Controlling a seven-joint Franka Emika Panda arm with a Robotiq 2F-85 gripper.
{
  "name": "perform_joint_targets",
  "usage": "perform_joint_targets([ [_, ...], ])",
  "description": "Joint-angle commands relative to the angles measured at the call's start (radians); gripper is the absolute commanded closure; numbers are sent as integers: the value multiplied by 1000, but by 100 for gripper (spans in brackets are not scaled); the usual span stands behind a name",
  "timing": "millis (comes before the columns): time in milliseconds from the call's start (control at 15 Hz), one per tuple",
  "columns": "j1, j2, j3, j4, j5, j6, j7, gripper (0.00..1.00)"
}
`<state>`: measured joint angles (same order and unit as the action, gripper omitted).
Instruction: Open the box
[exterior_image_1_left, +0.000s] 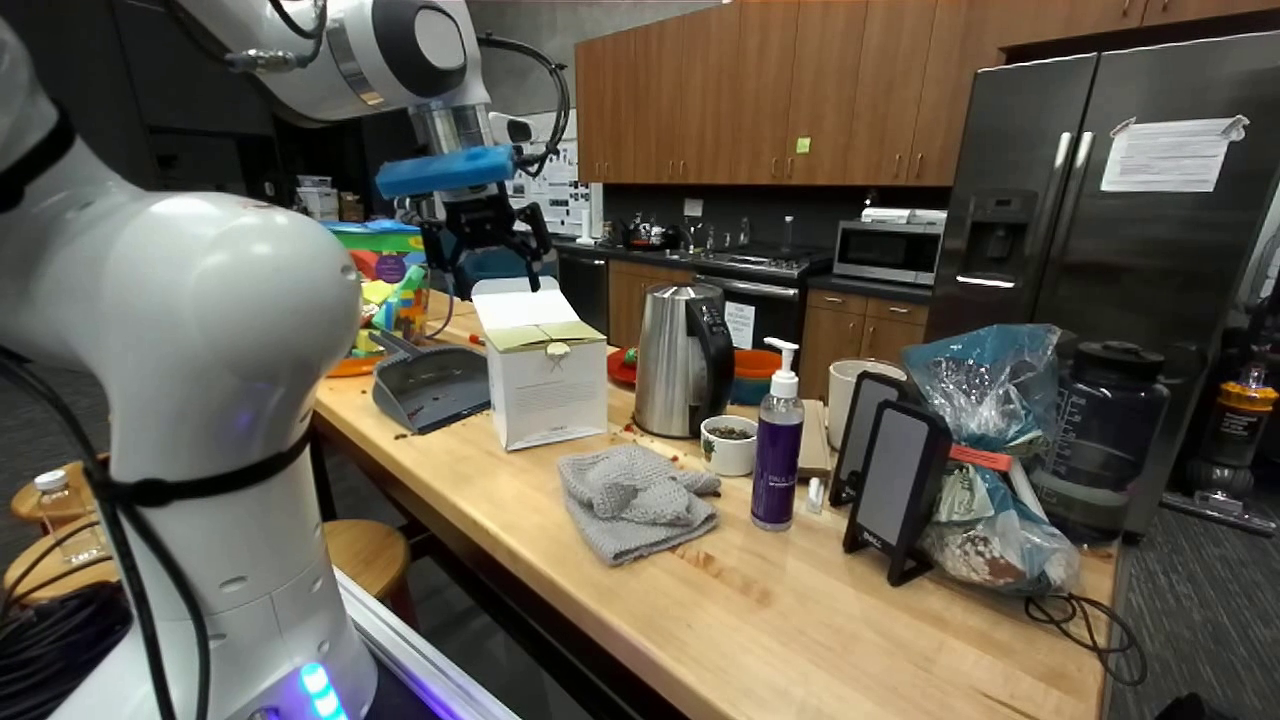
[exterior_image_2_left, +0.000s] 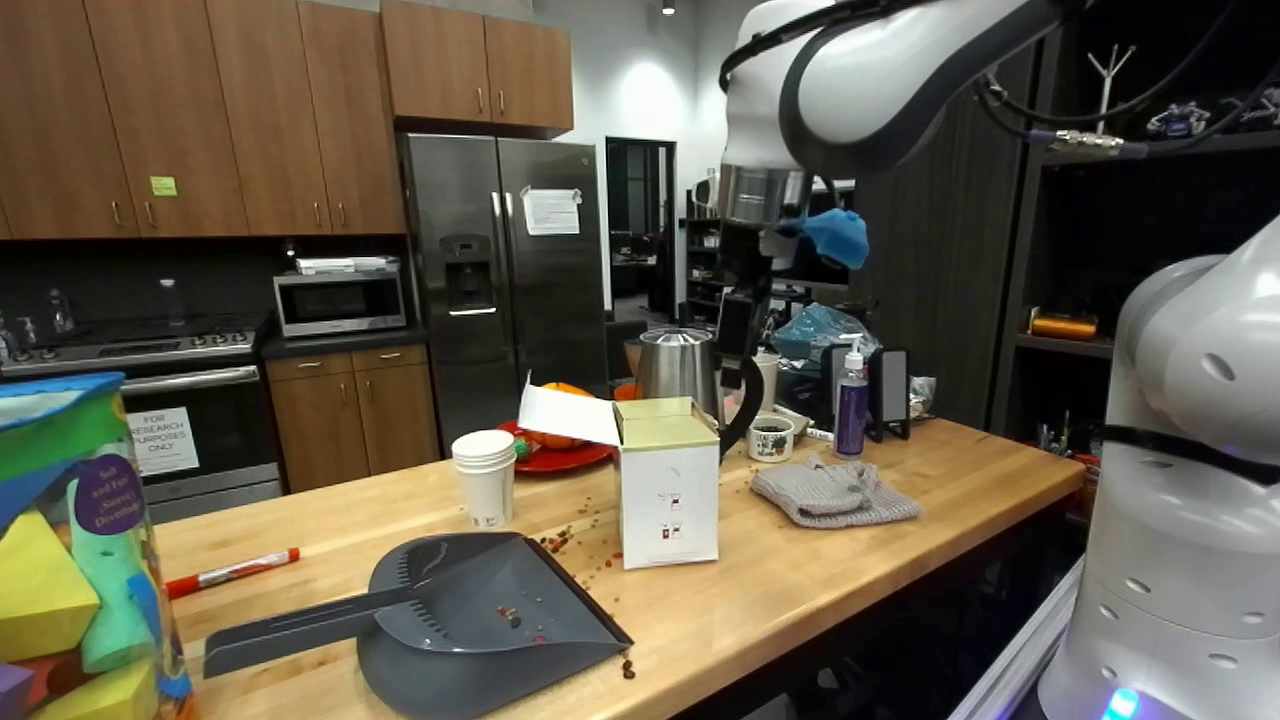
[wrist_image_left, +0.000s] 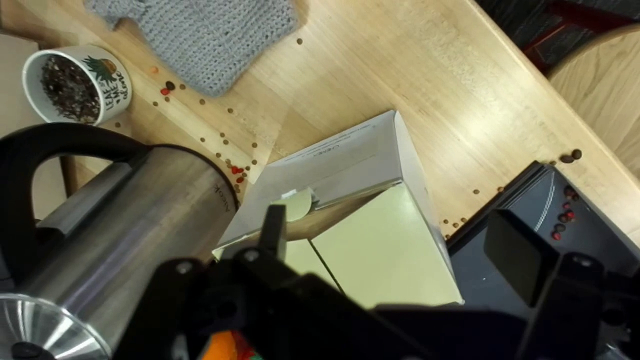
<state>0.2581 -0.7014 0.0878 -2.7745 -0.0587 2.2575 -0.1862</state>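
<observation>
Now: one white cardboard box (exterior_image_1_left: 552, 397), white lid (exterior_image_2_left: 568, 413) folded back, pale-green flaps (wrist_image_left: 392, 257) across its top, between steel kettle (exterior_image_1_left: 662, 365) and grey plastic dustpan (exterior_image_1_left: 440, 387). My black two-finger gripper (wrist_image_left: 395, 235) hangs above, jaws apart. Step, I judge: flap-lifting, next needing a fingertip under an edge.

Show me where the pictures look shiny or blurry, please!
In the wrist view, the gripper looks dark and a bit blurry up close, the wooden tabletop has a pale patch of glare, and the metal kettle has shiny streaks; in an exterior view, the wall has a bright patch of light.
</observation>
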Motion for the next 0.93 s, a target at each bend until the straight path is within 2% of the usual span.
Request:
perform_joint_targets([
  [0, -25, -13, -8, 4, 15, 25, 25, 0],
  [400, -73, 2, 1, 5, 14, 75, 107, 0],
  [867, -124, 20, 29, 3, 35, 71, 275, 0],
])
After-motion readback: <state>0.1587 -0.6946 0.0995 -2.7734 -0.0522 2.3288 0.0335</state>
